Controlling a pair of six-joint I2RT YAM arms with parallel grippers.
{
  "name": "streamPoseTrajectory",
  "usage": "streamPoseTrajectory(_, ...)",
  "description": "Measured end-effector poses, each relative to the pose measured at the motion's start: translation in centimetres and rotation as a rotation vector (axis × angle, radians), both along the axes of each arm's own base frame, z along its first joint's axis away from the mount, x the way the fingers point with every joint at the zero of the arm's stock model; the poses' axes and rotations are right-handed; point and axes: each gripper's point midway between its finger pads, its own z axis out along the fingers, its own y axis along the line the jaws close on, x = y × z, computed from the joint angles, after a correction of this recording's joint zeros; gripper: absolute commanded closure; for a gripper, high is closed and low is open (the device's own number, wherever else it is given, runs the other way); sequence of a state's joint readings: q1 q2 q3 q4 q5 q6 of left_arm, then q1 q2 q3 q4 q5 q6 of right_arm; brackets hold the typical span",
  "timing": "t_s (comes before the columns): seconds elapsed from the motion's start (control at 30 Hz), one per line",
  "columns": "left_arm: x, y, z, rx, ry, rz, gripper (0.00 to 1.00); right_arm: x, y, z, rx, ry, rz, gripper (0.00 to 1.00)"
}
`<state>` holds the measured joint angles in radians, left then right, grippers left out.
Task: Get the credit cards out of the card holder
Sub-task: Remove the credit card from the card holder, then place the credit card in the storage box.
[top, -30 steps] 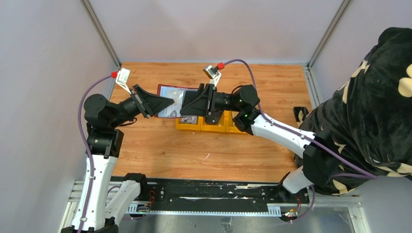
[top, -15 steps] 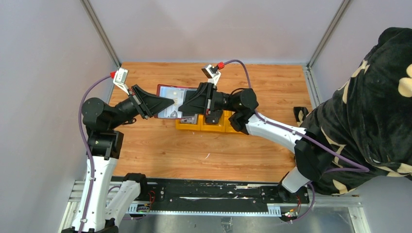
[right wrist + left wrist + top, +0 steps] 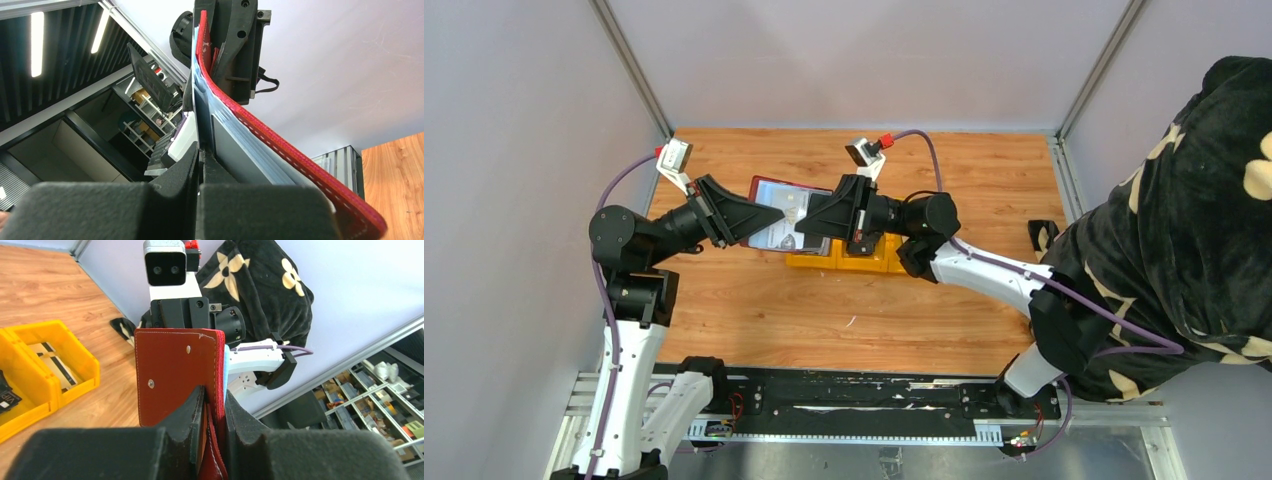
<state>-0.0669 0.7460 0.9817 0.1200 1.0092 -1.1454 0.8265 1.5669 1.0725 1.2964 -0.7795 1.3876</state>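
Note:
The dark red card holder (image 3: 776,212) hangs open above the table between my two grippers. My left gripper (image 3: 769,214) is shut on its left edge; in the left wrist view the red outer cover (image 3: 175,372) stands upright, pinched between the pads (image 3: 200,407). From the right, my right gripper (image 3: 808,227) is shut on the thin edge of a credit card (image 3: 198,112). That card stands against the grey-blue lining (image 3: 240,150), inside the curved red rim (image 3: 285,152). The card's face is mostly hidden.
A yellow three-compartment bin (image 3: 886,264) lies under the right gripper, with cards lying in its compartments (image 3: 52,360). A black patterned blanket (image 3: 1194,220) lies at the right. Grey walls close in the wooden table (image 3: 804,310).
My right gripper has closed on the card at the holder's inner face. The left arm has shifted slightly, still holding the card holder.

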Motion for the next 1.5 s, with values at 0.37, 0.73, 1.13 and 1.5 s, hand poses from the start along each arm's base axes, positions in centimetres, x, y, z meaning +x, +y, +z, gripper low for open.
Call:
streamPoseTrajectory(0.37, -0.4, -0.1, 0.4, -0.009, -0.005, -0.019, 0.99, -0.9, -1.3, 0.1, 0.017, 0.003, -0.017, 1.00)
streamPoseTrajectory(0.73, -0.3, 0.7, 1.4, 0.140, -0.163, 0.088, 1.00, 0.6, -4.4, -0.9, -0.025, 0.018, -0.102, 1.00)
streamPoseTrajectory(1.13, 0.1, 3.7, 0.1, 0.461, -0.385, 0.297, 0.97, 7.6, -6.3, -7.4, -0.288, 0.180, -0.334, 1.00)
streamPoseTrajectory(1.5, -0.8, 4.2, -3.5, 0.569, -0.359, 0.273, 0.96, 17.8, -1.6, -20.2, -0.787, 0.317, -0.553, 1.00)
